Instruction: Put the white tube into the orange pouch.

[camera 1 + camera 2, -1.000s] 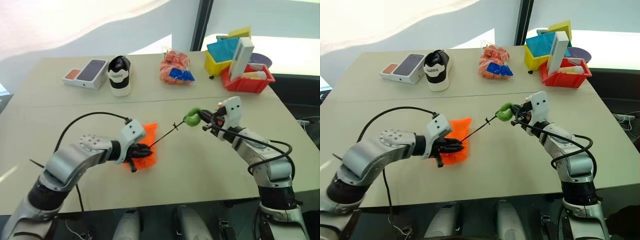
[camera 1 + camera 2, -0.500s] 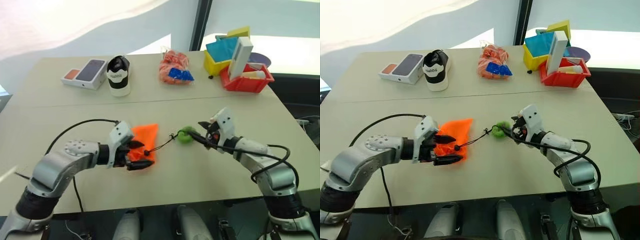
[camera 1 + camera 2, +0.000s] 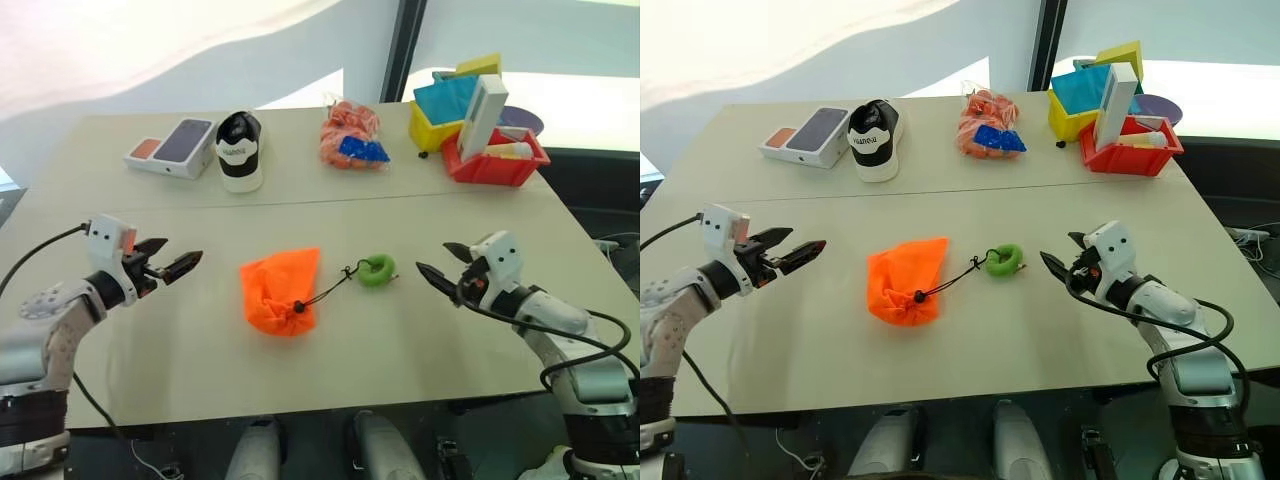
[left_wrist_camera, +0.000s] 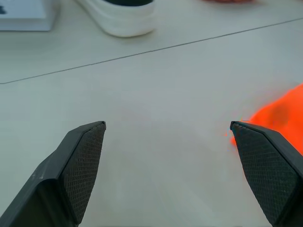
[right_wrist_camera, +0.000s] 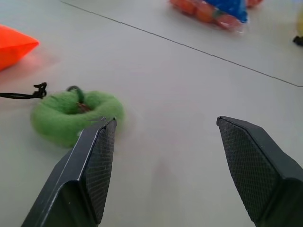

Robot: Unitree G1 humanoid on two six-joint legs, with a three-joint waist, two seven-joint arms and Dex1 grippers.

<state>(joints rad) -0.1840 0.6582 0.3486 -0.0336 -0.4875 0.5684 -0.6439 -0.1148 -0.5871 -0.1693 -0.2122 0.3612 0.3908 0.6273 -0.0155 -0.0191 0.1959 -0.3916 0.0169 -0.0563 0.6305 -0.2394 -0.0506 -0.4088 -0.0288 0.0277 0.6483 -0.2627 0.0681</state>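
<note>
I see the orange pouch (image 3: pixel 281 291) lying cinched on the table (image 3: pixel 420 345), its black cord (image 3: pixel 328 289) running to the green ring (image 3: pixel 377 269). My left gripper (image 3: pixel 172 263) and right gripper (image 3: pixel 437 266) hover open, well apart from it on either side.

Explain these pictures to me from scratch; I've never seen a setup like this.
This is a two-armed humanoid robot at a table. Two pictures come from its head, looking down; two come from cameras on its wrists, looking along the black fingers. The left gripper and right gripper are both open and hold nothing. Between them lies the orange pouch, cinched shut, its black cord ending in a green ring. At the far edge lie a phone box, a shoe, an orange mesh bag and red and yellow bins.
</note>
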